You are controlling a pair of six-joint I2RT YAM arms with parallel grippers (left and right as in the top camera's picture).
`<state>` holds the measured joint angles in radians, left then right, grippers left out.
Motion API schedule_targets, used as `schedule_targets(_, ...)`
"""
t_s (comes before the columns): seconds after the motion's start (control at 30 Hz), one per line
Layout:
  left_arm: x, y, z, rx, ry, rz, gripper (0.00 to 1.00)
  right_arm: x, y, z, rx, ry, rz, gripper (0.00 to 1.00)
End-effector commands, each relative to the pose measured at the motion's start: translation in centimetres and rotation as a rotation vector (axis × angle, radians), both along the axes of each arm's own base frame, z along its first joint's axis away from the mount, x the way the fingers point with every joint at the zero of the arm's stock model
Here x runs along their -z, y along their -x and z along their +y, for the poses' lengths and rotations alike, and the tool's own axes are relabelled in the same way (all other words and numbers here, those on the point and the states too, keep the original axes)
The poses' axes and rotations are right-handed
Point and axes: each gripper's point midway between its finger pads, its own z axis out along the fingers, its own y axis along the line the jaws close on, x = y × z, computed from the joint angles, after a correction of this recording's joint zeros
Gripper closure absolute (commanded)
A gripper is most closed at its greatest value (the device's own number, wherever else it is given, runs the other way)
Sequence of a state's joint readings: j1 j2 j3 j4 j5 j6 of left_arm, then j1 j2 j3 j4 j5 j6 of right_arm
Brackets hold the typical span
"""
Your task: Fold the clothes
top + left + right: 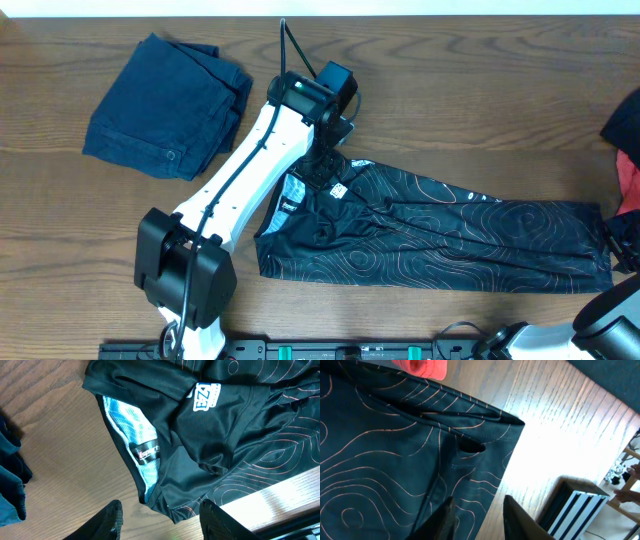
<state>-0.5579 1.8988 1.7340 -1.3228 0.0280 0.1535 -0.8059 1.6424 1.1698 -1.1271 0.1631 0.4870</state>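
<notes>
Roughly halfway, I judge: jersey (450, 235) lies in a long strip, crosswise folds remaining; collar ahead of open left pincer (161, 506), hem under parted, empty right pincer (479, 505).

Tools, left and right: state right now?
Left tool: open, over the jersey edge, holding nothing.
Right tool: open, above the jersey corner, holding nothing.

Navy denim garment (165, 105) and red garment (630, 178) lie well apart on table (480, 90).
</notes>
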Motion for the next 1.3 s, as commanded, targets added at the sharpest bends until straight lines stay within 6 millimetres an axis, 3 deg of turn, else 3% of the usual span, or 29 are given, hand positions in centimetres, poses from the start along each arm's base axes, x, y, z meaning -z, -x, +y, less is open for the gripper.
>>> schedule_targets(0.0,-0.1,0.2,0.0,-0.015,0.011,0.01,0.48,-0.3,-0.7,-0.2,0.014,-0.001,-0.043,0.68)
schedule_targets(0.07,0.0,0.4,-0.2,-0.015,0.023,0.02,0.48,-0.1,-2.7,1.2,0.008,-0.087,-0.151,0.68)
schedule_targets(0.1,0.0,0.5,-0.4,-0.015,0.037,0.029,0.41,-0.2,-3.8,2.0,-0.019,-0.132,-0.21,0.68)
schedule_targets(0.17,0.2,1.0,-1.2,-0.015,0.081,0.06,0.37,-0.7,-6.7,3.5,-0.165,-0.215,-0.36,0.67)
schedule_targets(0.27,0.9,1.6,-2.8,-0.014,0.171,0.103,0.3,-1.2,-8.6,5.2,-0.257,-0.272,-0.449,0.65)
schedule_targets(0.47,5.6,0.5,-4.0,-0.007,0.239,0.053,0.25,-1.2,-10.1,6.6,-0.331,-0.267,-0.448,0.63)
schedule_targets(0.63,9.8,1.1,-1.9,-0.046,0.16,0.051,0.25,-1.2,-10.4,7.4,-0.362,-0.269,-0.436,0.63)
schedule_targets(0.77,11.0,2.2,-0.8,-0.083,0.134,0.091,0.26,-0.9,-10.3,7.6,-0.374,-0.259,-0.411,0.62)
schedule_targets(0.9,11.2,2.0,-0.7,-0.087,0.142,0.081,0.28,-0.2,-9.7,7.6,-0.355,-0.243,-0.366,0.61)
schedule_targets(0.97,11.4,1.9,-0.8,-0.086,0.145,0.074,0.42,0.1,-9.6,7.9,-0.356,-0.248,-0.362,0.61)
schedule_targets(1.03,11.4,2.1,-0.6,-0.087,0.139,0.084,0.79,0.4,-9.3,8.0,-0.355,-0.255,-0.354,0.6)
schedule_targets(1.07,11.3,2.4,-0.4,-0.093,0.132,0.095,0.89,0.6,-9.2,8.1,-0.353,-0.256,-0.349,0.61)
schedule_targets(1.13,10.9,3.0,0.1,-0.101,0.115,0.121,0.94,0.9,-8.7,8.1,-0.351,-0.255,-0.331,0.6)
schedule_targets(1.27,9.9,4.1,1.5,-0.128,0.077,0.182,0.93,1.7,-7.9,7.9,-0.308,-0.237,-0.289,0.6)
